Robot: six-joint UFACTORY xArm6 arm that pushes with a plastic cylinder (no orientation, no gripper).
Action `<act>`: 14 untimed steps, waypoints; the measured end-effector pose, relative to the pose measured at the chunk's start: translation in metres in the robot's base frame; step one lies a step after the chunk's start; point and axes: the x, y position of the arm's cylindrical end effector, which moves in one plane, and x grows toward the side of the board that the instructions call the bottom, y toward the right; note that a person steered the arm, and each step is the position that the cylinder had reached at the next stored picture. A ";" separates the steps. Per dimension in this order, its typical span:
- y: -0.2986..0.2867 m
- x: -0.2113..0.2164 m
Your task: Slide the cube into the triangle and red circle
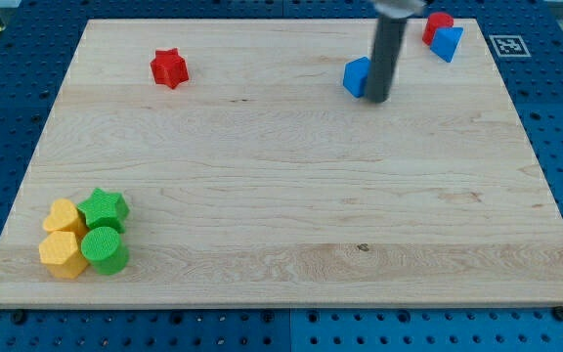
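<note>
Now, nearest me at seven o'clock sit two yellow blocks (64, 238) and two green blocks (104, 230). Farther up, my tip (376, 100), a bare rod grasping nothing, touches the blue cube (357, 76), with the blue triangle (448, 43) and red circle (438, 23) at one o'clock.

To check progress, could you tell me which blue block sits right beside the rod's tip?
The blue cube, just left of my tip; the blue triangle sits further right, against the red circle.

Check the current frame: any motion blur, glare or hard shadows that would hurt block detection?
Camera view: light is even, with no glare on the board and only faint shadows. The rod is slightly soft-edged, my tip at the blue cube's right side, partly covering it. The other blocks look sharp.
</note>
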 end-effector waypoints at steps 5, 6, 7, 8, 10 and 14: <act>-0.030 -0.023; -0.004 -0.045; -0.019 -0.046; -0.053 -0.048; 0.024 -0.069; 0.025 -0.061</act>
